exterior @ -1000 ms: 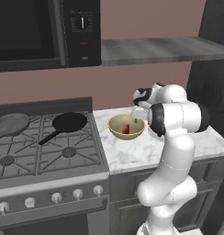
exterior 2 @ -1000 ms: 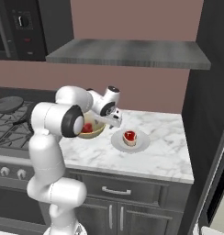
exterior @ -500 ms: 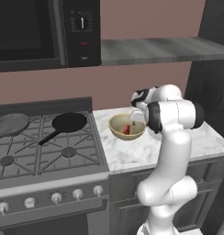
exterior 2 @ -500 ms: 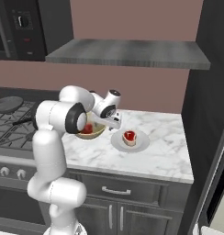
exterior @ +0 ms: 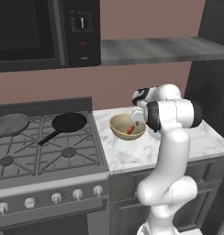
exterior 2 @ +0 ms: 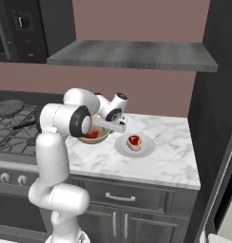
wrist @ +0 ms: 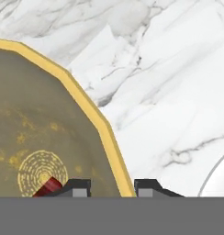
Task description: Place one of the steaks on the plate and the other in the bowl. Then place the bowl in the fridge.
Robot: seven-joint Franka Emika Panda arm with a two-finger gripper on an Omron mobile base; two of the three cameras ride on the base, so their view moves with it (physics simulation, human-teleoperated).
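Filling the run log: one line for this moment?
steaks: one in bowl, one on plate | tool: closing astride bowl rim | fridge step: pending

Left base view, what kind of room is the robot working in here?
Most likely a home kitchen, a rendered one: a gas stove with a black frying pan, a marble counter, and what looks like a microwave mounted above.
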